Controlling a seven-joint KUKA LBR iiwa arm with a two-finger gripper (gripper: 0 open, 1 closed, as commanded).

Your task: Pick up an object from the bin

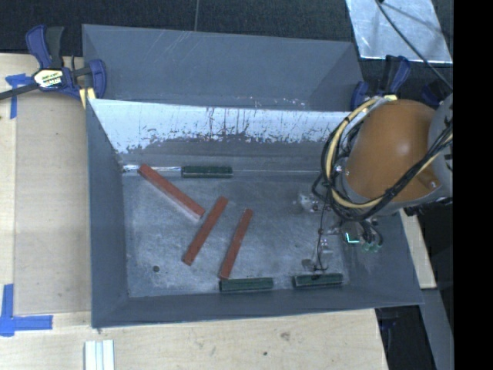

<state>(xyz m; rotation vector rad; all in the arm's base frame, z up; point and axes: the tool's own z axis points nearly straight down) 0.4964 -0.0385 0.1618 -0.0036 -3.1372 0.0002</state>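
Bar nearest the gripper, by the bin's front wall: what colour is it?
The bar is dark green; camera view.

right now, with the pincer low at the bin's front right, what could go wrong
The dark green bar beneath the pincer lies tight against the bin's front wall, so the pincer may strike the wall or slip off. The second green bar sits just beside it and could get nudged.

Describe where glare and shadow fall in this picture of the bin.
Camera view: the bin's far wall glares brightly; its left wall is darker; the red-brown bars on the floor cast barely any shadow; the arm's orange cover carries a soft highlight.
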